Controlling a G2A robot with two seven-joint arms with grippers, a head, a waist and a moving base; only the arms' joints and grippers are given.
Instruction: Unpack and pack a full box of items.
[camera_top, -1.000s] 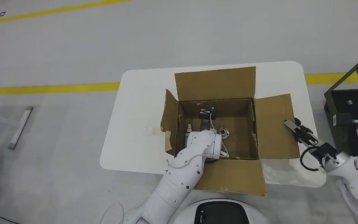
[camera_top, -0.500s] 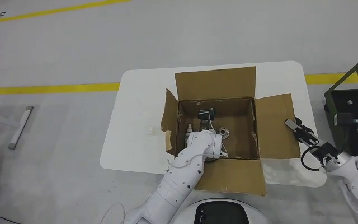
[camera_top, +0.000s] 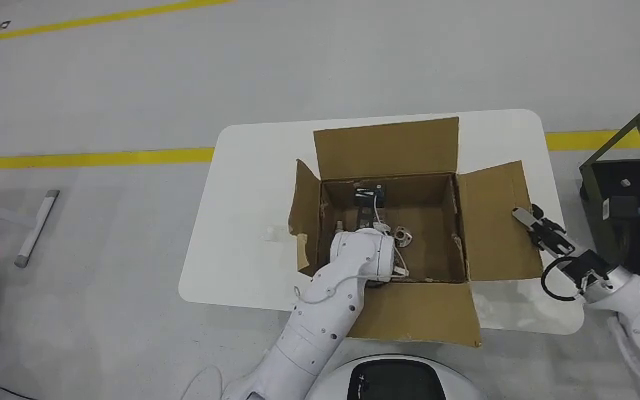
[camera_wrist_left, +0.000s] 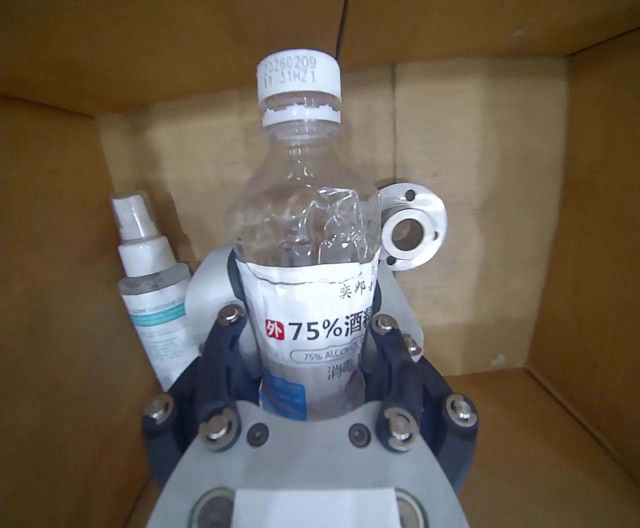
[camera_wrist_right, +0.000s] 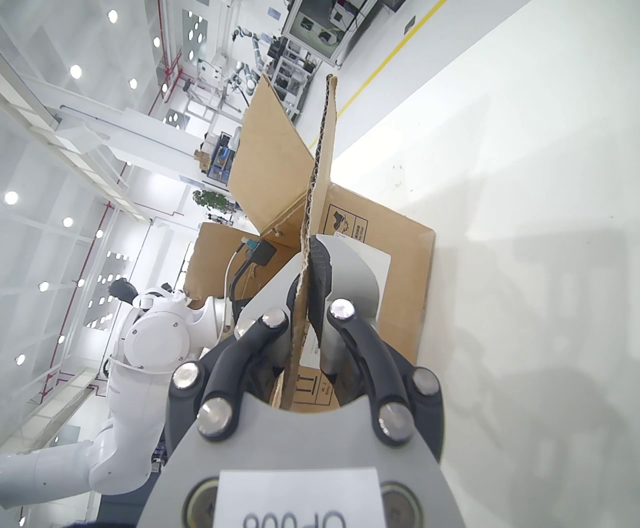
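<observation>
White table (camera_top: 240, 200) w/ open box (camera_top: 385, 148), yellow-lined grey floor (camera_top: 300, 60)

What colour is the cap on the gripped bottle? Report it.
White cap, clearest in left wrist view.

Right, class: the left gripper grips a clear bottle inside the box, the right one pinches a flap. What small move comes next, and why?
Probably raise the bottle straight out of the box. The left gripper is shut on it, and a spray bottle and metal flange sit close beside it, so sideways travel might knock them. The right gripper holds the flap.
</observation>
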